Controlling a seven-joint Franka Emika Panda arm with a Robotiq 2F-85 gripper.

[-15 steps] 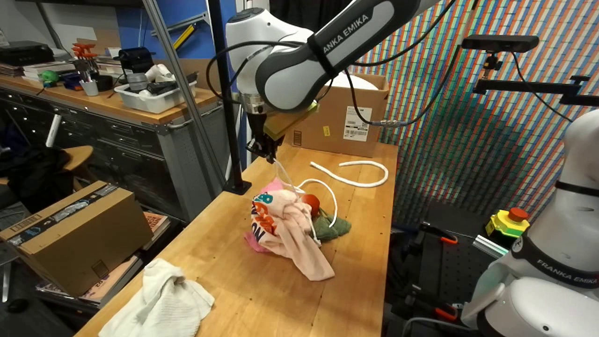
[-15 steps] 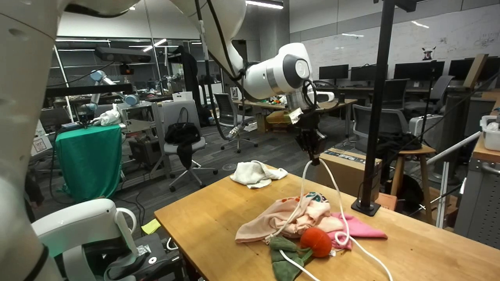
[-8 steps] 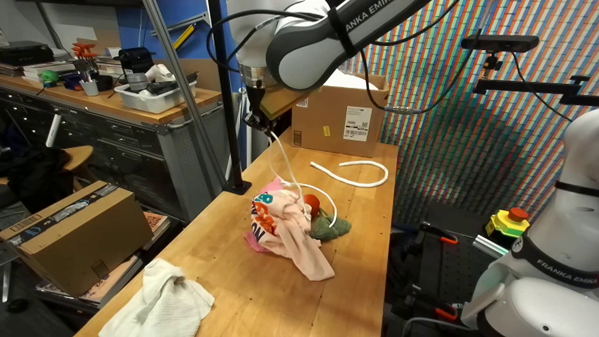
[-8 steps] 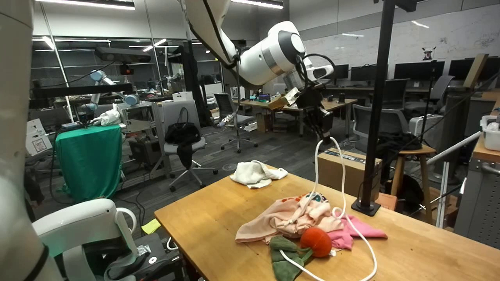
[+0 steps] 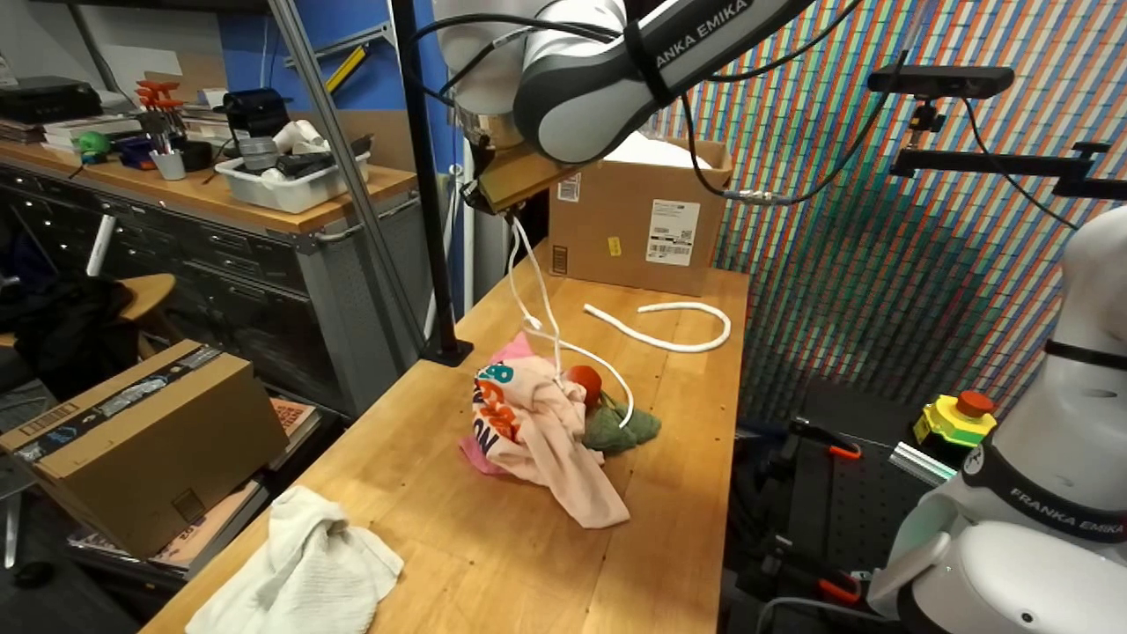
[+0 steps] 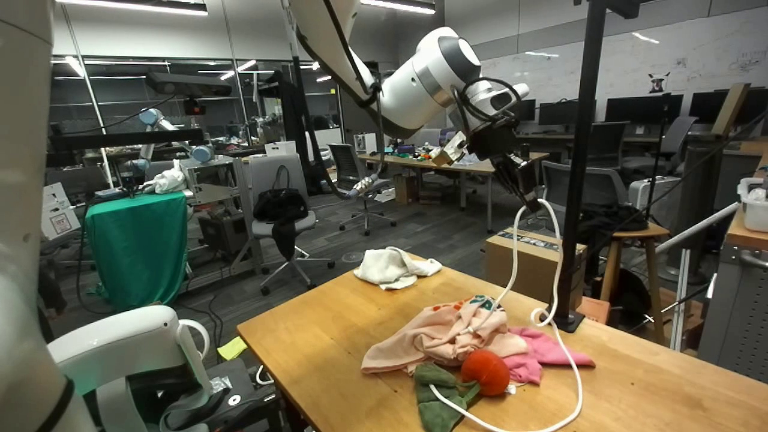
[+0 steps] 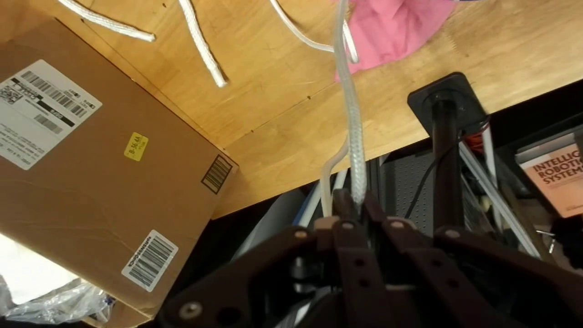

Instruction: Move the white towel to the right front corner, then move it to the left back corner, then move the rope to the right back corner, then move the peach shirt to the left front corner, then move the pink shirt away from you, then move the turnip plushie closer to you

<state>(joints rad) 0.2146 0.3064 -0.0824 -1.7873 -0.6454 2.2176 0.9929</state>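
One rope [image 7: 356,155] hung doubled from my claw [image 7: 358,206]

I had the claw clamped on a bend partway along the rope, so two strands dropped directly beneath it. That height looked deliberate: room to draw the cord clear of what lay below, bound, I judged, for the right back corner. Next out, below the claw, was the pink shirt [image 6: 555,354], partly covered by the peach shirt [image 6: 444,336], on which one strand rested. Farther off, below the claw on the side of the arm's base [image 5: 1048,572], sat the turnip plushie [image 6: 485,373], beside the shirts; the rope's other strand ran over the table [image 6: 324,324] to its green end, so I expected drag there. Farthest from the claw, the white towel [image 6: 393,268] lay crumpled well off at the left back corner, that step apparently done.
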